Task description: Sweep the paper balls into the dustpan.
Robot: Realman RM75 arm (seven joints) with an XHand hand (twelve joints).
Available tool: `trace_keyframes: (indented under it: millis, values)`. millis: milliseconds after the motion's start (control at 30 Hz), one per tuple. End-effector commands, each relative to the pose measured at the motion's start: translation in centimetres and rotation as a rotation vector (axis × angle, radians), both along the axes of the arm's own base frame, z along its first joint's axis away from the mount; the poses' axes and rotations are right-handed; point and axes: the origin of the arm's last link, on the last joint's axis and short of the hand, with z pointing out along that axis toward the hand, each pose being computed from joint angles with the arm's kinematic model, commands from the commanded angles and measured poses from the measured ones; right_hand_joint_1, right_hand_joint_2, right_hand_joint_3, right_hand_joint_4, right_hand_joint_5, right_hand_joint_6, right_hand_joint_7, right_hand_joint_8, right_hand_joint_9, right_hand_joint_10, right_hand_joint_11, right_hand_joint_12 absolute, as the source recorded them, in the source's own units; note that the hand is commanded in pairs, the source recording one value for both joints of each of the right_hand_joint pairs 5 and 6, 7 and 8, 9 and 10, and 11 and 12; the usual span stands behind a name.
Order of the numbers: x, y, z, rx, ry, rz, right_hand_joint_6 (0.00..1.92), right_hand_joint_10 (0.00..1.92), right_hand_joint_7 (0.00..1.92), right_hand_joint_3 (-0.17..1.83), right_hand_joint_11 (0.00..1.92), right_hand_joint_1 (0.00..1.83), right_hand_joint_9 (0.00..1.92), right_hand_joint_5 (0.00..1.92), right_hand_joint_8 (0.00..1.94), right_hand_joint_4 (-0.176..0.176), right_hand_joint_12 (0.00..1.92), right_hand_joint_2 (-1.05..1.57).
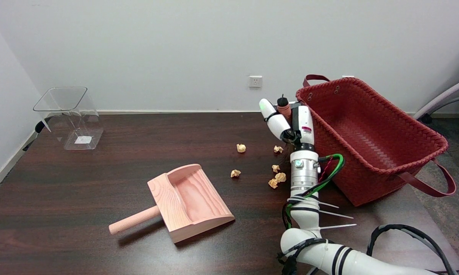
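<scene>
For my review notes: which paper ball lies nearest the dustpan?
The lone paper ball just right of the dustpan; the other balls lie farther right or farther back.

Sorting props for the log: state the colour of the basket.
Reddish-brown woven basket, seen best in the head view.

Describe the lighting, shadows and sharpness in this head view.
Head view: even, soft room light, with no harsh glare. The wooden dustpan throws a soft shadow on the dark table, beneath its handle and along its near edge. The clear plastic bin shows faint reflections. The paper balls are small but crisp. The right hand is sharp, without motion blur.
</scene>
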Motion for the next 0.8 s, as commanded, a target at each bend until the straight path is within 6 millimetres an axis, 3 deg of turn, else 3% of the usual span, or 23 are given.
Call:
trace_keyframes:
  millis: [33,233,267,333,800]
  values:
    - [-3.7,0.6,-0.3,0.038,-0.115,-0.037,1.92,1.92,1.92,-0.17,1.92,0.66,1.92,1.92,1.92,0.000,1.92,1.57]
    - [-3.3,0.5,-2.9,0.066,-0.145,-0.021,1.92,1.92,1.92,-0.17,1.92,0.66,1.92,1.92,1.92,0.000,1.92,1.57]
    - [-0.7,1.0,-7.1,0.158,-0.243,0.107,1.92,1.92,1.92,-0.17,1.92,0.66,1.92,1.92,1.92,0.000,1.92,1.57]
    - [-3.1,0.5,-4.9,0.084,-0.189,-0.011,1.92,1.92,1.92,-0.17,1.92,0.66,1.92,1.92,1.92,0.000,1.92,1.57]
    - [-2.1,0.6,-11.9,0.170,-0.337,-0.004,1.92,1.92,1.92,-0.17,1.92,0.65,1.92,1.92,1.92,0.000,1.92,1.57]
